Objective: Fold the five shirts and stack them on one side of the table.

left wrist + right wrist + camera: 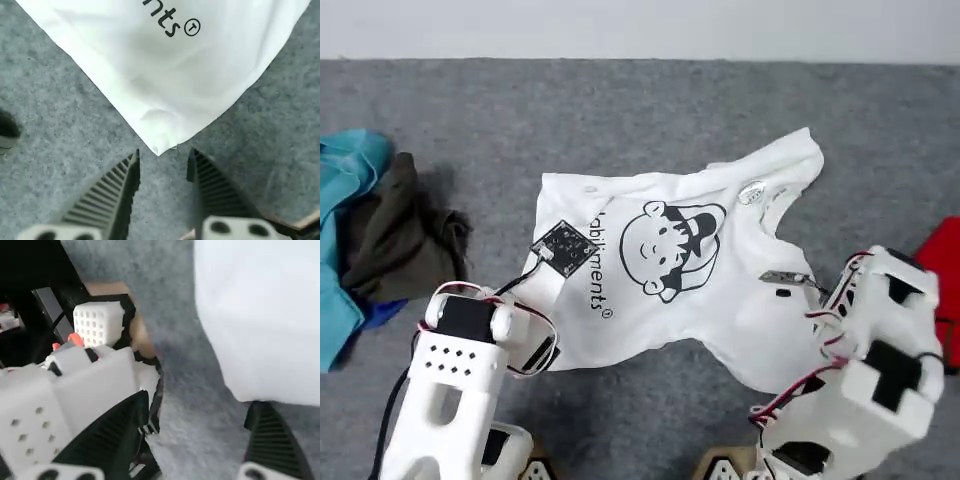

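A white shirt (690, 270) with a cartoon face and black lettering lies spread, print up, on the grey mat. In the left wrist view my left gripper (162, 160) is open, and the shirt's near left corner (159, 146) sits just ahead of its fingertips, not touching them. My right gripper (202, 402) is open too, low over the mat at the white shirt's (260, 315) near right edge, with nothing between its fingers. In the high view the right arm covers its own gripper, but the left gripper's black fingers show beside its arm.
A heap of teal (345, 170), dark olive (395, 235) and blue cloth lies at the left edge of the mat. A red shirt (945, 265) pokes in at the right edge. Bare grey mat (620, 110) stretches behind the white shirt.
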Controlling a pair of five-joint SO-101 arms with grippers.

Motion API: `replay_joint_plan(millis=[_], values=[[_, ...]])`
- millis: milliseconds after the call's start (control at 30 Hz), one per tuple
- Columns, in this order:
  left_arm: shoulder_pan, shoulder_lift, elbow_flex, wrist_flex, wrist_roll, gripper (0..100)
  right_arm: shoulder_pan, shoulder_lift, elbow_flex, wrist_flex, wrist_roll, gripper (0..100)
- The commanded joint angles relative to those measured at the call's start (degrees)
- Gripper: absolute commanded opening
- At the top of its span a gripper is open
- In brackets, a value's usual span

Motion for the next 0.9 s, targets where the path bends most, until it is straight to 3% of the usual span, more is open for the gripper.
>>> replay_joint_plan(millis=[0, 233, 500, 867], values=[[0.1, -0.4, -0.7, -0.9, 1.0, 15, -2.0, 2.8, -3.5, -2.5, -1.2, 31.8], [0.0, -0.4, -0.7, -0.5, 1.1, 15, -3.7, 8.0, -9.7, -4.4, -1.2, 30.7], [0.0, -0.4, -0.7, -0.5, 1.1, 15, -3.6, 12.7, -15.6, -5.8, -3.1, 0.2], [-0.1, -0.4, -0.7, -0.5, 1.1, 15, -2.9, 13.3, -20.6, -2.3, -4.6, 0.9]])
